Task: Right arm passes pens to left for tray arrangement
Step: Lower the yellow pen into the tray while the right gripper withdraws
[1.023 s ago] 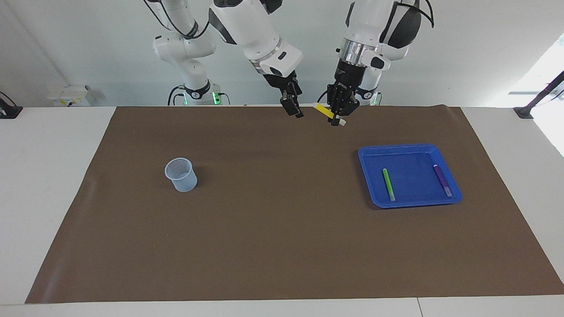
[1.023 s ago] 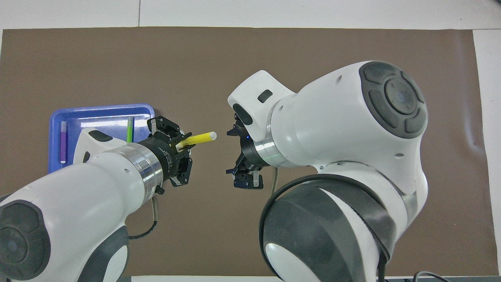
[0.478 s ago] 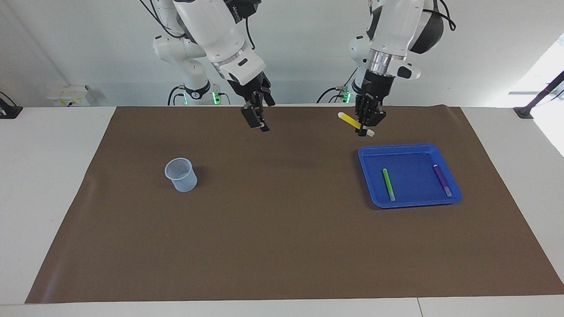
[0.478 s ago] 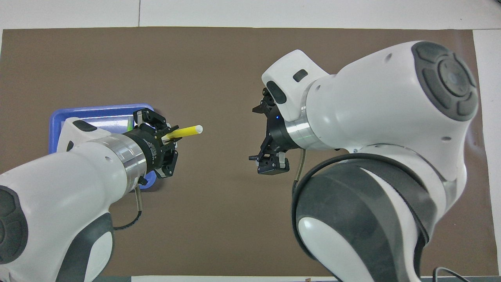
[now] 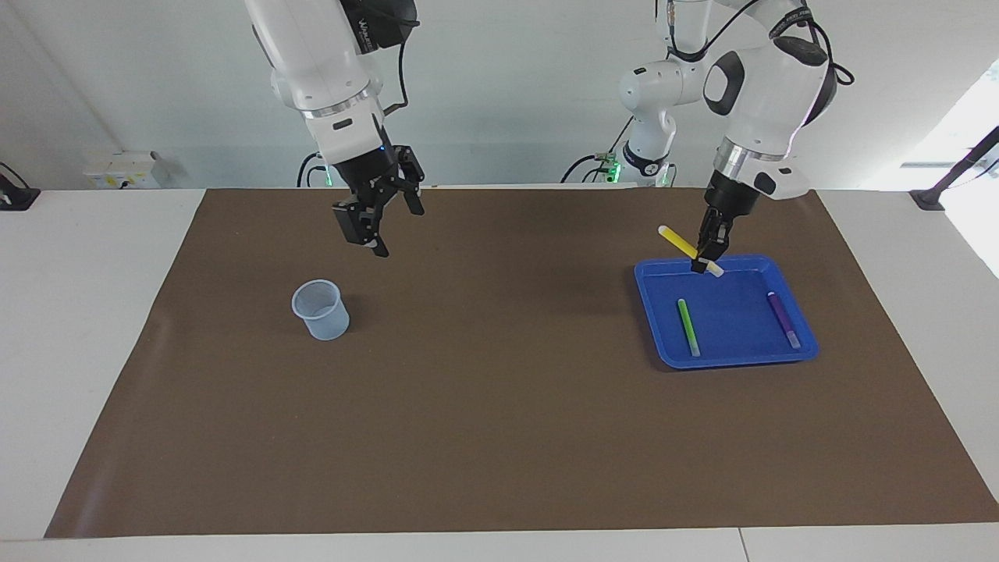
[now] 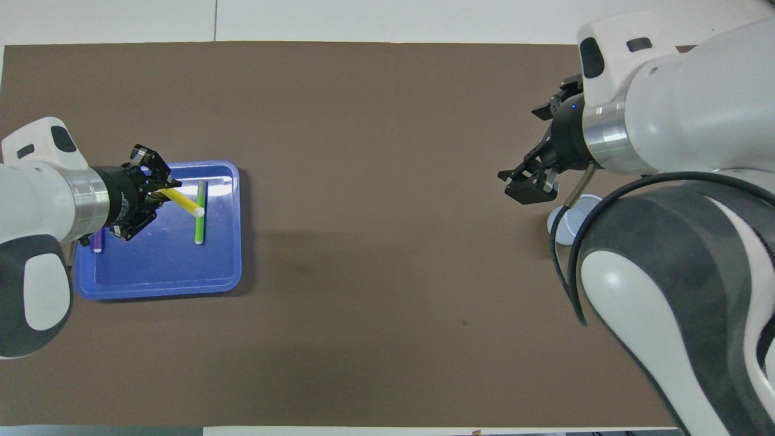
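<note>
My left gripper (image 5: pixel 705 260) is shut on the yellow pen (image 5: pixel 677 239) and holds it tilted over the robots' edge of the blue tray (image 5: pixel 649 273). The green pen (image 5: pixel 687 326) and the purple pen (image 5: pixel 783 318) lie apart in the tray. In the overhead view the left gripper (image 6: pixel 161 192) and the yellow pen (image 6: pixel 184 204) are over the tray (image 6: pixel 157 269). There the yellow pen's white end is over the green pen (image 6: pixel 199 219), and the purple pen (image 6: pixel 97 244) is mostly hidden. My right gripper (image 5: pixel 377 225) is open and empty, up in the air above the mat beside the cup; it also shows in the overhead view (image 6: pixel 533 175).
A small translucent pale-blue cup (image 5: pixel 321 310) stands on the brown mat (image 5: pixel 499 406) toward the right arm's end. In the overhead view the cup (image 6: pixel 566 225) is partly hidden by the right arm. The white table (image 5: pixel 78 312) surrounds the mat.
The left gripper has carried the yellow pen from the table's middle to over the tray and lowered it. The right gripper has swung away, empty, toward the cup.
</note>
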You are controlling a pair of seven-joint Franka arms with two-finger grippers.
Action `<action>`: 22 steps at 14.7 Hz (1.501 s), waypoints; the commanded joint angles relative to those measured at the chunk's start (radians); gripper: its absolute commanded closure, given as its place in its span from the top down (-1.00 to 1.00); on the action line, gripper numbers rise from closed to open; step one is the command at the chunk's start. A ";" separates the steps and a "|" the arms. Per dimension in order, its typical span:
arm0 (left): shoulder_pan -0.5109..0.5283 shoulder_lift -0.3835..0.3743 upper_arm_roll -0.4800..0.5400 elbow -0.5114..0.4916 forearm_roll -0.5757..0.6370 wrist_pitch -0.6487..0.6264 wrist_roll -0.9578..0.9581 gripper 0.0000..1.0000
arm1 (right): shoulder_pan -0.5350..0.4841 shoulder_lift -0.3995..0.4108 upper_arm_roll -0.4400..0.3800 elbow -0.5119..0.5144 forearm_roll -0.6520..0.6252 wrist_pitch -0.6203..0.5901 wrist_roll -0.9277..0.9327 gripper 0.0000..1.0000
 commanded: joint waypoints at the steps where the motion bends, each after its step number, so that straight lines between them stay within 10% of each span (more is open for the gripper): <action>1: 0.057 0.014 -0.006 -0.036 -0.024 -0.018 0.273 -1.00 | -0.071 -0.031 0.001 -0.055 -0.020 -0.005 0.122 1.00; 9: 0.132 0.218 0.003 -0.031 0.041 0.034 0.972 -1.00 | -0.145 -0.044 -0.044 -0.092 -0.111 0.012 0.617 1.00; 22: 0.197 0.339 0.003 -0.071 0.165 0.215 1.104 -1.00 | -0.143 -0.082 -0.111 -0.058 -0.162 -0.275 1.001 1.00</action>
